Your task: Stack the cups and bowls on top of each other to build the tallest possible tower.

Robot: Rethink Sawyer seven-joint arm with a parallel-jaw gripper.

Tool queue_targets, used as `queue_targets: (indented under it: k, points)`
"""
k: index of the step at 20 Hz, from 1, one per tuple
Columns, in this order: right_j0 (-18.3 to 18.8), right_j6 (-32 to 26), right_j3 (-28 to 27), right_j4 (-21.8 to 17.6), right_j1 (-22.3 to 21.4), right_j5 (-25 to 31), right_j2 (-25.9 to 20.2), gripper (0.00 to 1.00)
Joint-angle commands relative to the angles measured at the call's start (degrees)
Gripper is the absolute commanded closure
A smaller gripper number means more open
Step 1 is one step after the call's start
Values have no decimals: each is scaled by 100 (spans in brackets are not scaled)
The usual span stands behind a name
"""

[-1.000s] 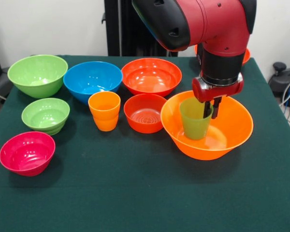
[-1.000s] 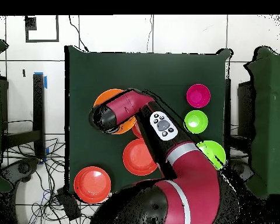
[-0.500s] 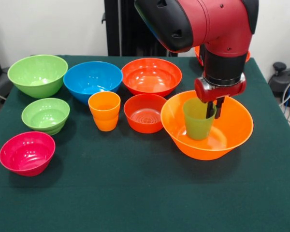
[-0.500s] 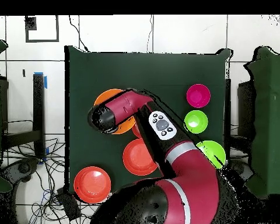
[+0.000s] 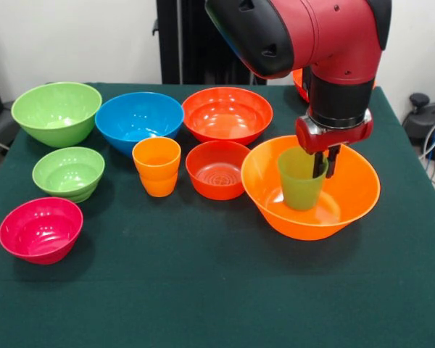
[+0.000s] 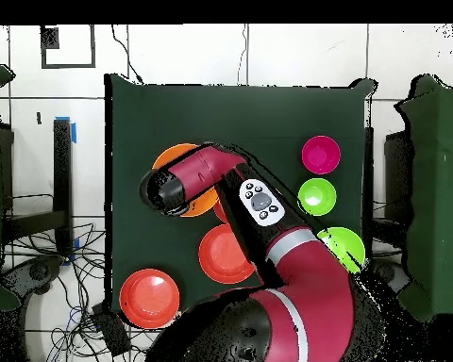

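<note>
Shifted slightly sideways since a second ago, the claw (image 5: 323, 164) stays clamped on the rim of the green cup (image 5: 301, 178), holding it upright inside the largest orange bowl (image 5: 348, 197), beside the small red-orange bowl (image 5: 218, 170) on the tabletop (image 5: 203, 290).

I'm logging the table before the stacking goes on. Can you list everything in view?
Green cup: 1, inside the largest orange bowl, front view's right.
Orange cup: 1, centre-left.
Red-orange bowls: 3, two large behind, one small before them.
Blue bowl: 1, back row.
Green bowls: 2, large back left, small nearer.
Pink bowl: 1, front left.
Orange bowl: 1, on the cloth.
Table: 1, green cloth.
Pincer: 1, shut on the green cup's rim.
</note>
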State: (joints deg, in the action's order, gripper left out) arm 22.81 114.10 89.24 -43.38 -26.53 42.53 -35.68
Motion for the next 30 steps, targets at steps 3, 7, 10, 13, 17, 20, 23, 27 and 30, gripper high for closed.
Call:
queue_targets:
  k: [3, 7, 10, 13, 17, 20, 23, 27, 30]
  points:
    - [-158, -843, -104, -87, 426, -182, -193, 100]
    - [-135, -966, -142, -44, 464, -66, -232, 0]
    - [-148, -935, -159, -102, 435, -95, -202, 0]
    - [-151, -912, -158, -128, 400, -90, -174, 0]
    - [-142, -909, -116, -104, 332, -38, -173, 0]
    - [-130, -893, -14, -16, 172, 122, -166, 0]
    - [-134, -883, 78, 139, -41, 412, -158, 0]
    - [-162, -963, 153, 277, -329, 790, -121, 0]
    - [-245, -998, 31, 344, -403, 1018, -81, 0]
